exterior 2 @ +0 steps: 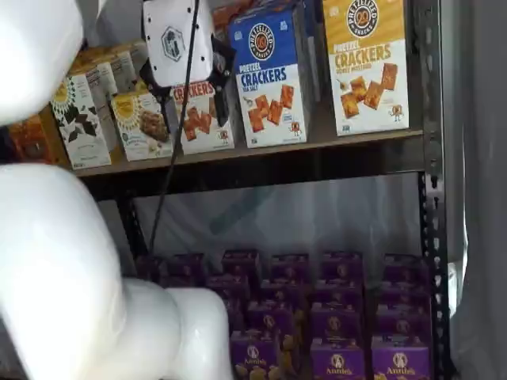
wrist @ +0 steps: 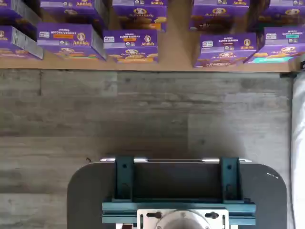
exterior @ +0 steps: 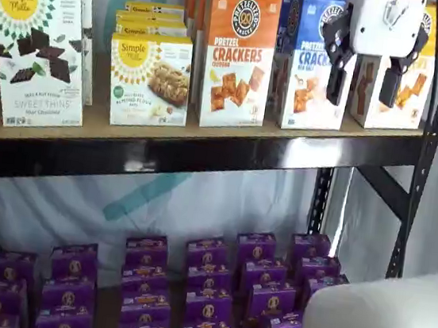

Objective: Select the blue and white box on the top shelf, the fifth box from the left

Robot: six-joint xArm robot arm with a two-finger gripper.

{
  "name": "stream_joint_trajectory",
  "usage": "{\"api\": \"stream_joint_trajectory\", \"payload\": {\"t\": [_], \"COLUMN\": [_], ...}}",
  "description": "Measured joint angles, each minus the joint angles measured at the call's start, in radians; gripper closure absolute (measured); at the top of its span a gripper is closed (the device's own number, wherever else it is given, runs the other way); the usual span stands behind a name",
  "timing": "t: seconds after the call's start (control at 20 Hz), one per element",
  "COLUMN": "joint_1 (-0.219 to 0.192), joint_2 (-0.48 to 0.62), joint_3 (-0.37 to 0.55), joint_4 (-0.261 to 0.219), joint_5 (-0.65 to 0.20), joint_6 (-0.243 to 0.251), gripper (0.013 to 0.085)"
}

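- Far left on the top shelf [exterior: 205, 150] stand two Simple Mills boxes [exterior: 41, 50], a tall one and a shorter one beside it; neither concerns the task
- Next along is the orange-topped box [exterior: 235, 54], the same size as the target and just beside it; a grasp that drifts leftward could close on this one instead
- The blue and white box [exterior: 315, 64] stands upright at the front edge of the board, between the orange-topped box and the yellow-topped box [exterior 2: 367, 63]; in both shelf views it shows untouched
- The gripper [exterior: 366, 74] hangs in front of the shelf, its two black fingers spread with a plain gap and holding nothing; it appears to sit roughly in front of the target
- Risks, as I judge them: the neighbours crowd close, so a finger may wedge against one or tip it; pushing in off-centre could shove the target backward
- Below, purple boxes [wrist: 128, 45] fill the lower level; a dropped box would land among them
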Motion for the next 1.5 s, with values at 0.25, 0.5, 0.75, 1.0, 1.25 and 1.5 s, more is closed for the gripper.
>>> {"api": "stream_joint_trajectory", "payload": {"t": [0.25,0.5,0.75,1.0,1.25,1.5], "joint_1": [-0.077,-0.051,-0.037,-0.056,-0.097,-0.128], "joint_2": [-0.003,-0.002,0.008,0.08,0.163,0.227], "joint_3": [0.004,0.008,0.012,-0.027,-0.084,-0.132], "joint_4": [0.088,0.06,0.026,0.005,-0.004,0.013], "joint_5": [-0.003,-0.018,-0.098,-0.197,-0.257,-0.272], "joint_6": [-0.04,-0.028,-0.03,-0.058,-0.1,-0.129], "gripper": [0.013,0.013,0.013,0.013,0.013,0.013]}}
